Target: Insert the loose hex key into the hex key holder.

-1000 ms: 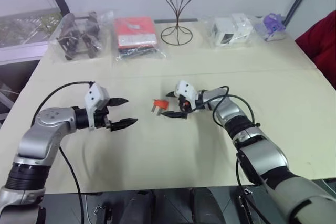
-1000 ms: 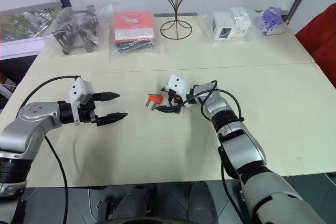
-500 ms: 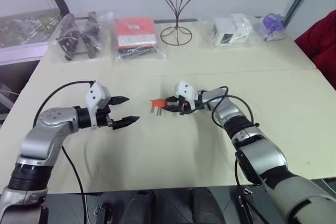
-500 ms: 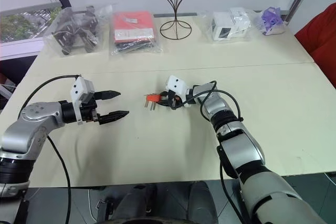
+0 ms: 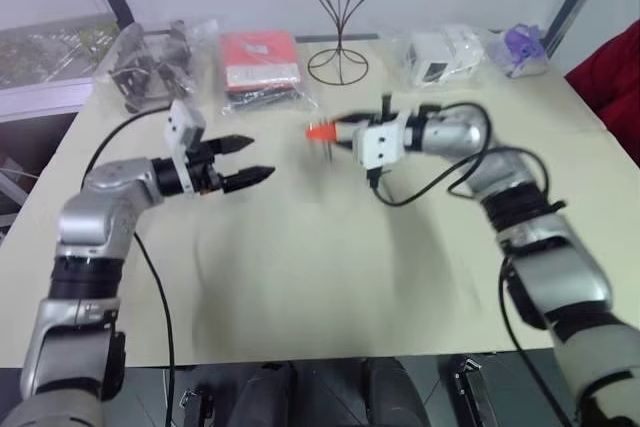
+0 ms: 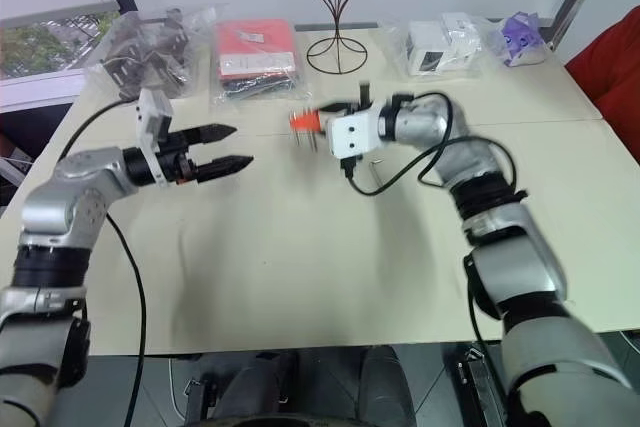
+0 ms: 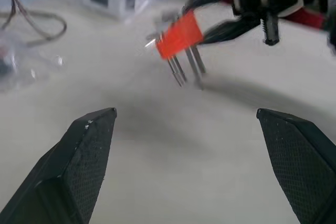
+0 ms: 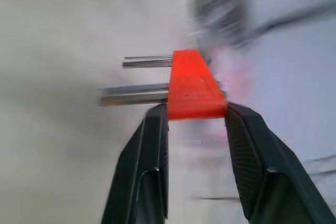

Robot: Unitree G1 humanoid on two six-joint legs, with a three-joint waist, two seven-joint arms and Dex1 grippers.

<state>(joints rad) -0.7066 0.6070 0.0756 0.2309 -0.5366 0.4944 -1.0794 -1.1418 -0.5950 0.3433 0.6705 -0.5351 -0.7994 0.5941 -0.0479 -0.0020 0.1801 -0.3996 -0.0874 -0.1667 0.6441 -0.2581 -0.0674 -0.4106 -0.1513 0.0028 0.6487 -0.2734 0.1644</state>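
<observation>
Presently: the scene is set out by its parts below.
Holder: the small red-orange plastic hex key holder (image 5: pixel 321 131), with short dark metal keys sticking out of it, is seen just above the middle of the left eye view, lifted clear of the cream table (image 5: pixel 300 267).
Right gripper (image 8: pixel 193 114): its two black fingers are clenched on the block's sides; the keys are left pointing down and free, probably so the slots can be reached.
Left gripper (image 5: pixel 245 159): it is spread wide and empty, held left of centre and facing the holder, apparently kept ready.
Loose hex key: a thin dark bent rod (image 6: pixel 376 159) lies on the table just below the right gripper; this is judged to be it, though blur makes it uncertain.
</observation>
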